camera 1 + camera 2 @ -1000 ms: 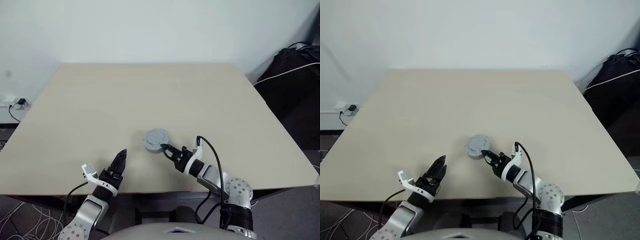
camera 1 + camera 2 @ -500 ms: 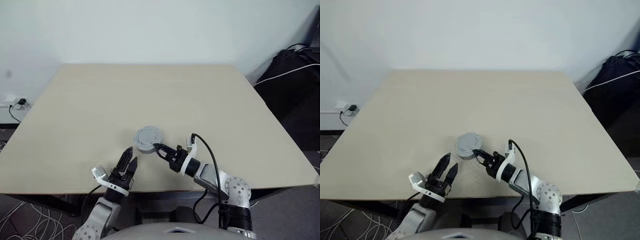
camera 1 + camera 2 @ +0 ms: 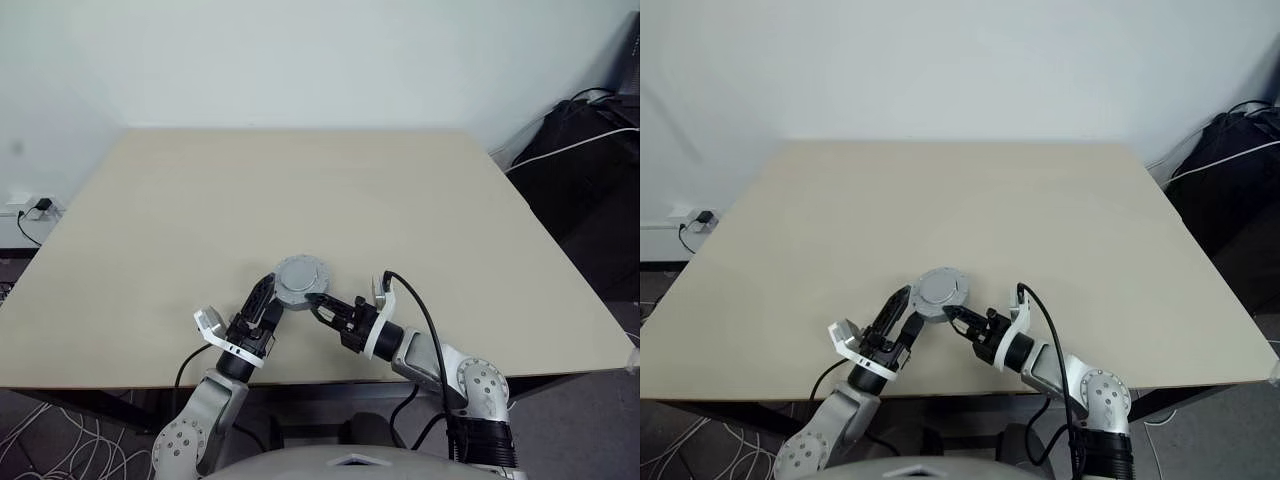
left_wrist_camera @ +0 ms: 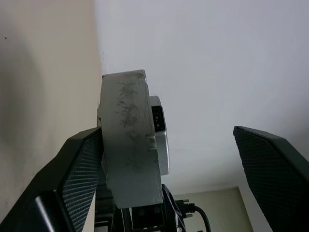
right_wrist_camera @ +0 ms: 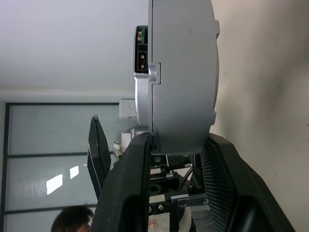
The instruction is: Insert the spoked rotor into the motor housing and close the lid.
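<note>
Near desk's front edge: closed motor housing (image 3: 300, 282) held up off the desk (image 3: 320, 190), lid side up.
Right gripper (image 3: 314, 299): jaws narrow, pinching the housing's rim.
Left gripper (image 3: 268, 293): jaws wide; one finger (image 4: 79, 169) against the housing's face.
Right wrist view: connector socket on the housing's side, both fingers clamping its faces.
</note>
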You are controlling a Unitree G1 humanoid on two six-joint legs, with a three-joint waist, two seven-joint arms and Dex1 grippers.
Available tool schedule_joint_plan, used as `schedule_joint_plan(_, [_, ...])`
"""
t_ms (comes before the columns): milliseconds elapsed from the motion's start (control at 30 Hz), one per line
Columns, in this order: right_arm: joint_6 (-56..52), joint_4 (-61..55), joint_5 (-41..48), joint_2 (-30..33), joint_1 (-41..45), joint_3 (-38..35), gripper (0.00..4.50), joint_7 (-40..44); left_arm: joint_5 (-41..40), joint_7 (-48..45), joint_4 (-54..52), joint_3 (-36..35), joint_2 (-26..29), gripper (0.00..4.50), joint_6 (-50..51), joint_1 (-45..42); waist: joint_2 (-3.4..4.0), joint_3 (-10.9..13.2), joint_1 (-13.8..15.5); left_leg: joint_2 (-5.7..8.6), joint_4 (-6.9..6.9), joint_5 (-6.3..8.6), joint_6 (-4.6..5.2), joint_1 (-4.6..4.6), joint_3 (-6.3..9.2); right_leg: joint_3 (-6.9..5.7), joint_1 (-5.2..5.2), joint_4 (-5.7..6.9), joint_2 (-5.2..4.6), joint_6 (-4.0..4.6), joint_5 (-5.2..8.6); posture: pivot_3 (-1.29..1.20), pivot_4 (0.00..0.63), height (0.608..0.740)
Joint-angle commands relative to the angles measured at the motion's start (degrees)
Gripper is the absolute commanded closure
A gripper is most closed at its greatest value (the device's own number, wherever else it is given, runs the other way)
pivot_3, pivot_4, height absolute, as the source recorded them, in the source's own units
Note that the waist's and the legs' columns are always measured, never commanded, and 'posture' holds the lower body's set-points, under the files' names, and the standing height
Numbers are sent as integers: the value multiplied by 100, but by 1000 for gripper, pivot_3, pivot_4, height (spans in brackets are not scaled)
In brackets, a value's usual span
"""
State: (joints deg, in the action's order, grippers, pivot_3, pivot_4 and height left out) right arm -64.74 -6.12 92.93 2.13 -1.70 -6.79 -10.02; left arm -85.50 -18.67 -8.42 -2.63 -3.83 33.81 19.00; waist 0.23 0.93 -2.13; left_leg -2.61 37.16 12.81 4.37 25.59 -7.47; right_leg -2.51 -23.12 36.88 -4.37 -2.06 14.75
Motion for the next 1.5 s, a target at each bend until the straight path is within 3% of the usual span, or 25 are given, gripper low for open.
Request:
schedule_joint_plan(33, [62,-325,373,36,40,200,3253,89,-129,105,-76,161,-535,40,64,-190,0,0,1,0,0,0,1,0,0,0,1,0,0,0,0,0,0,740])
schedule_joint_plan(767, [494,-436,487,297,8,471,3253,298,-221,556,-326,232,-444,40,193,253,-1,-1,12,1,6,2,5,-3,1,-1,9,-3,-2,-2,-1,0,0,740])
schedule_joint_plan(1267, [482,-414,581,496,47,656,3253,317,-171,445,-164,244,-490,40,76,-161,0,-3,16,1,10,2,6,-5,2,-4,14,-2,-3,-2,-3,0,0,740])
schedule_joint_plan(1367, [499,-414,585,515,51,666,3253,323,-182,430,-134,240,-487,640,85,-182,0,-3,10,1,10,2,7,-5,1,-3,15,-3,-3,-2,-3,0,0,740])
schedule_joint_plan(1500, [520,-414,588,530,53,679,3253,333,-181,424,-117,240,-476,1921,99,-196,0,-3,13,1,10,2,8,-5,2,-5,15,-3,-1,-3,-3,0,0,740])
